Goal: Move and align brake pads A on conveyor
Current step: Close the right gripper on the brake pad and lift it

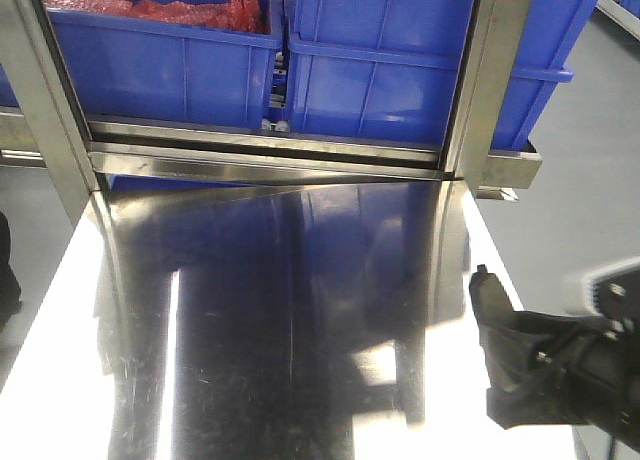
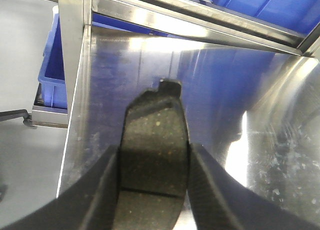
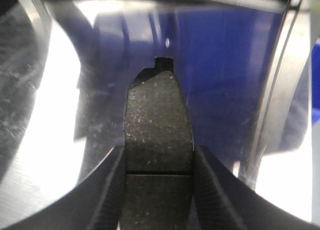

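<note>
My left gripper (image 2: 154,157) is shut on a dark grey, speckled brake pad A (image 2: 154,120). Both fingers press its long sides near the thin cross groove, and it hangs above the shiny steel table (image 2: 225,105). My right gripper (image 3: 159,157) is shut the same way on a second brake pad A (image 3: 157,112). In the front view the right gripper (image 1: 535,380) sits at the table's right edge with its pad (image 1: 492,310) sticking out toward the bins. The left gripper is out of the front view. The conveyor is out of view.
Two blue bins (image 1: 380,60) stand on a steel rack behind the table, the left one (image 1: 160,50) holding red parts. Steel posts (image 1: 490,80) flank the rack. The steel table (image 1: 280,310) reflects the bins. Grey floor (image 1: 580,220) lies to the right.
</note>
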